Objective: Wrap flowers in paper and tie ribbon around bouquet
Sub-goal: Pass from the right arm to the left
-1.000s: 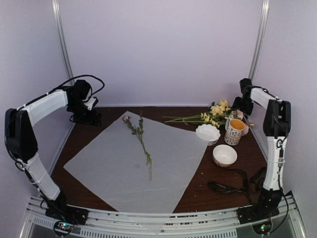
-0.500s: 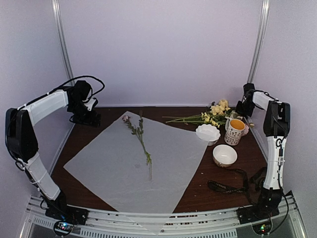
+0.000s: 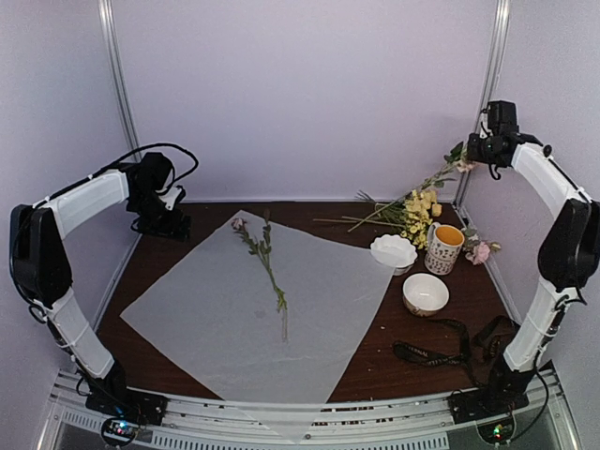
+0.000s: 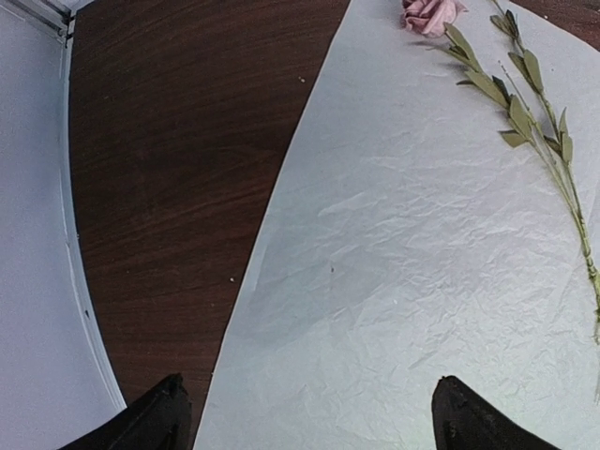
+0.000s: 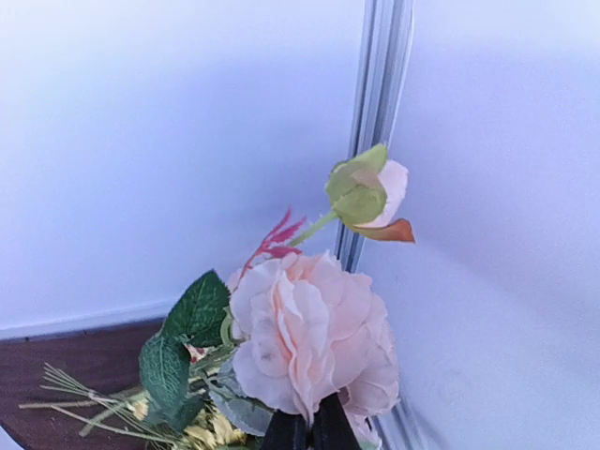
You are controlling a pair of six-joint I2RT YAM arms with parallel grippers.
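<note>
The paper [image 3: 253, 309] lies flat in the middle of the table with one pink flower [image 3: 261, 251] on it, also seen in the left wrist view as a pink bloom [image 4: 429, 13] on a leafy stem. My right gripper [image 3: 473, 152] is high at the back right, shut on a pink flower [image 5: 314, 337] with a bud [image 5: 367, 190] above it; the stem slants down toward the yellow flowers [image 3: 417, 206]. My left gripper [image 3: 164, 221] hangs open over the paper's left edge [image 4: 253, 281]. The ribbon [image 3: 441, 353] lies at the front right.
A scalloped white bowl [image 3: 394, 251], a round white bowl [image 3: 425, 293] and a patterned mug [image 3: 443, 247] stand right of the paper. Another pink flower [image 3: 480, 251] lies beside the mug. A metal post [image 3: 478, 103] and the side wall are close to the right gripper.
My right gripper has shut on a pink flower and risen from the table to the back right corner, lifting it with its stem. The left arm has not moved.
</note>
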